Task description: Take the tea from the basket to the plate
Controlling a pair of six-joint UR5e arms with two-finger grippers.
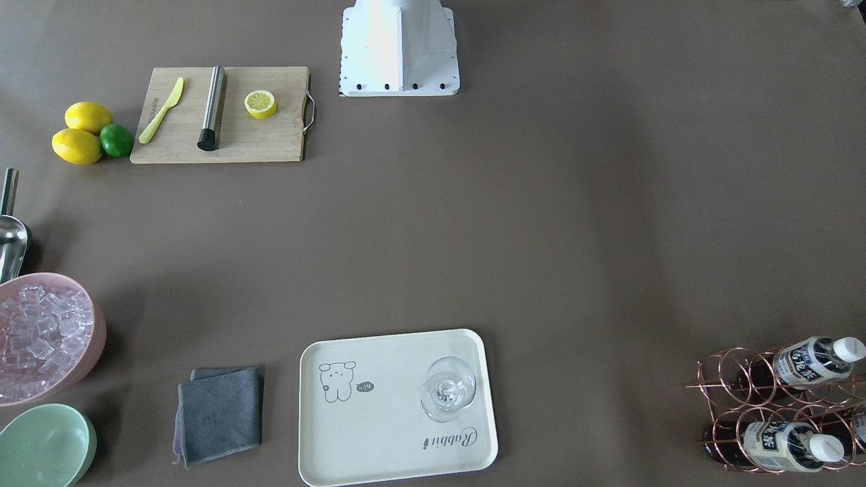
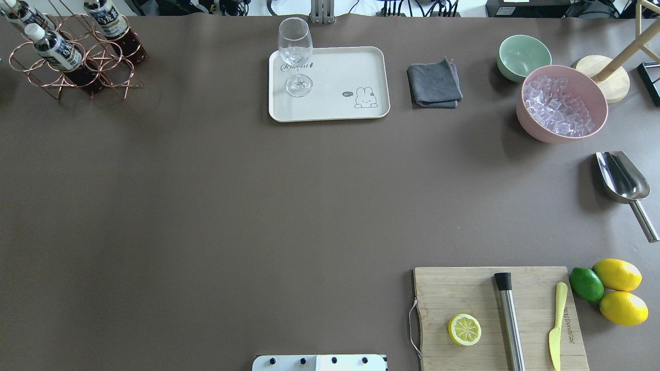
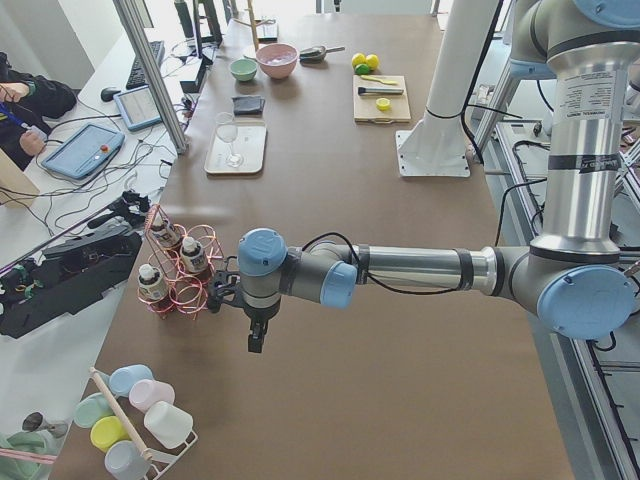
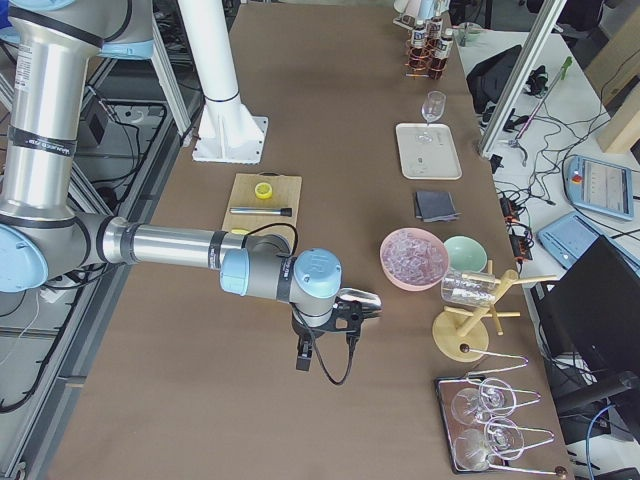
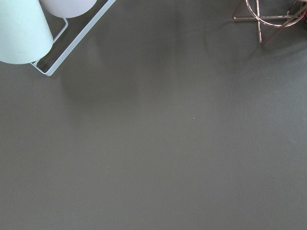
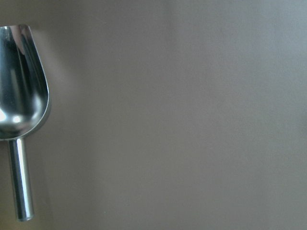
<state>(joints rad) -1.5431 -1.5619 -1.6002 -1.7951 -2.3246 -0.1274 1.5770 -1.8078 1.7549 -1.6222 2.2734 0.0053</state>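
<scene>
Three tea bottles (image 2: 51,44) with white caps stand in the copper wire basket (image 2: 103,56) at the table's far left corner; two show clearly in the front-facing view (image 1: 808,362), (image 1: 788,446). The cream plate (image 1: 379,433) lies at the far middle edge (image 2: 335,72) and bears a wine glass (image 2: 295,51). My left gripper (image 3: 254,347) hangs above the table just beside the basket (image 3: 185,295); I cannot tell if it is open or shut. My right gripper (image 4: 302,362) hangs near the metal scoop (image 4: 360,298); I cannot tell its state either.
A cutting board (image 2: 500,314) holds a lemon half, a steel muddler and a yellow knife, with lemons and a lime (image 2: 586,284) beside it. A pink ice bowl (image 2: 562,111), mint bowl (image 2: 523,54), grey cloth (image 2: 434,82) and scoop (image 2: 621,178) lie on the right. A cup rack (image 3: 130,420) stands near the basket.
</scene>
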